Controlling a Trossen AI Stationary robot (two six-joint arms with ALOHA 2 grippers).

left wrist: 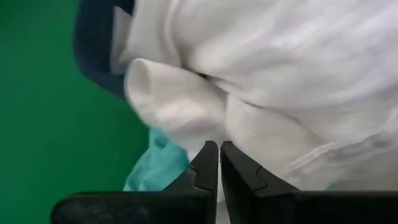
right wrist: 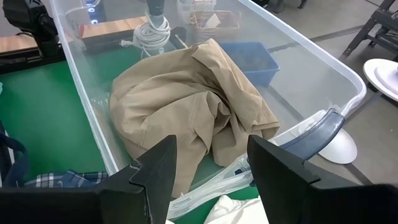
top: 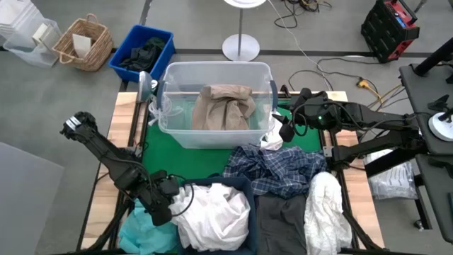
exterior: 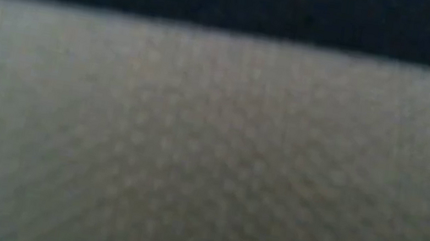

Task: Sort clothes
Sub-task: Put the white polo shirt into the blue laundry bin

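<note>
My left gripper [top: 175, 204] [left wrist: 219, 145] is shut, its fingertips at the left edge of a crumpled white garment [top: 212, 216] [left wrist: 280, 74] that lies in a navy bin [top: 241, 185] at the table's near edge. A teal garment [top: 145, 230] [left wrist: 158, 165] lies beside it on the left. A beige garment [top: 225, 106] [right wrist: 186, 112] lies in the clear tub [top: 177, 74]. My right gripper [top: 284, 131] [right wrist: 211, 143] hangs open above the tub's right end. A plaid shirt [top: 279, 168], a dark grey garment [top: 283, 223] and another white one [top: 325, 209] lie near right. My left gripper's shut fingertips [left wrist: 211, 155] stand slanting down against a rolled fold of the white garment [left wrist: 186, 112] at its left side. Whether they touch the cloth or hold any of it, I cannot tell.
A blue bin [top: 141, 53] with dark clothes and a wicker basket [top: 85, 42] stand on the floor beyond the far left corner. Green mat [top: 159, 152] shows between tub and clothes. Blurred pale cloth [exterior: 210, 154] fills the low view.
</note>
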